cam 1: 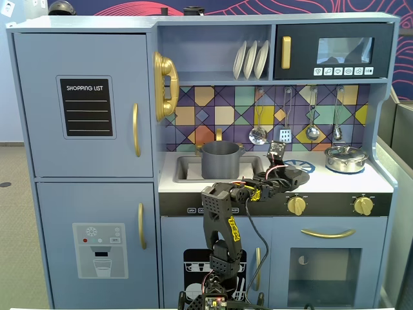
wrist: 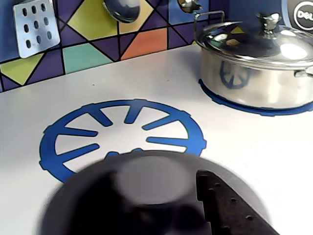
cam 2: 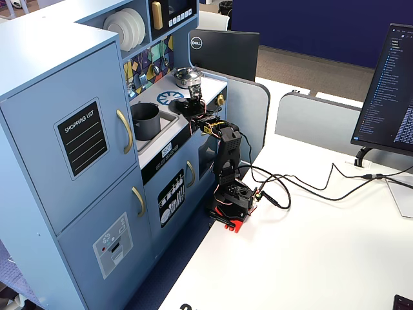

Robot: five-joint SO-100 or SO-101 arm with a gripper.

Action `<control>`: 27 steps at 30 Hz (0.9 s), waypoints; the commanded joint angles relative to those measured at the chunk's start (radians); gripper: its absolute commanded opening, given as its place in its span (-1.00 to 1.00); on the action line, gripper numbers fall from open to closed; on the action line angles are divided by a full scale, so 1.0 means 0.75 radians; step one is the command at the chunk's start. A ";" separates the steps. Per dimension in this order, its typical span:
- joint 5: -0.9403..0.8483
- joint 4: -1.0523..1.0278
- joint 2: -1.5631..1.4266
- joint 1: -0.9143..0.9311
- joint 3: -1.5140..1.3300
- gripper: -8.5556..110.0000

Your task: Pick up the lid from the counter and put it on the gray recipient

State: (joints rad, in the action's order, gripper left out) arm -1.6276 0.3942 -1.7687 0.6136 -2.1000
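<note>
The lid (cam 1: 295, 175) is a dark gray disc over the front of the white counter, on the near edge of the blue burner print (wrist: 122, 132). My gripper (cam 1: 282, 172) is shut on it. In the wrist view the lid (wrist: 83, 200) fills the bottom, blurred, with its pale knob (wrist: 149, 178) between the jaws and one black finger (wrist: 230, 208) at the right. I cannot tell whether the lid touches the counter. The gray recipient (cam 1: 221, 159) stands open in the sink to the left of the gripper; it also shows in a fixed view (cam 2: 145, 121).
A shiny silver pot with its own lid (cam 1: 346, 158) stands on the right burner (wrist: 254, 68). Utensils (cam 1: 258, 134) hang on the tiled back wall. Gold knobs (cam 1: 296, 205) line the counter's front. The sink rim (cam 1: 182, 169) lies between gripper and recipient.
</note>
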 commanded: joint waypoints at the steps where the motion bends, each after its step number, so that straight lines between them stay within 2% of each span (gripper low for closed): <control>1: 0.018 0.033 -0.022 -0.027 0.008 -0.86; 7: 0.039 0.035 -0.133 -0.039 -0.043 -0.86; 15: 0.059 -0.139 -0.407 -0.049 0.004 -0.86; 19: 0.100 -0.319 -0.556 -0.082 0.098 -0.86; 24: 0.209 -0.677 -0.679 -0.221 0.303 -0.86; 27: 0.211 -0.728 -0.699 -0.342 0.352 -0.86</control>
State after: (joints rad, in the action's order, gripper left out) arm -1.4895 -0.1058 -2.2135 0.4464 -1.9482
